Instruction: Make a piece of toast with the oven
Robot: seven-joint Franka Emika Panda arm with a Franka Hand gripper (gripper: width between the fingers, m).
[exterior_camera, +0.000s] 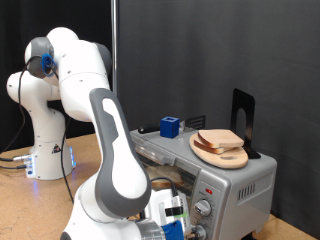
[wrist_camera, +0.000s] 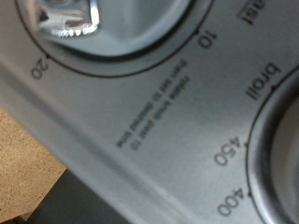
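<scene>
The oven (exterior_camera: 238, 182) is a silver-grey toaster oven at the exterior view's right, with round knobs (exterior_camera: 204, 209) on its front panel. On its roof, the piece of toast (exterior_camera: 221, 138) lies on a round wooden plate (exterior_camera: 238, 159), pale with a tan crust, stacked with another slice. My gripper (exterior_camera: 183, 222) hangs low at the exterior view's bottom, right in front of the knobs. The wrist view is a very close look at the oven's control panel (wrist_camera: 140, 103): a shiny knob (wrist_camera: 64, 17) ringed by timer marks 10 and 20, and a temperature dial (wrist_camera: 285, 163) marked 400, 450, broil. A fingertip shows there, at the top left.
A blue cube (exterior_camera: 170, 126) and a black bracket (exterior_camera: 243, 118) stand on or behind the oven's roof. The arm's white base (exterior_camera: 45, 150) stands on the wooden table (exterior_camera: 30, 205) at the exterior view's left. A black curtain fills the background.
</scene>
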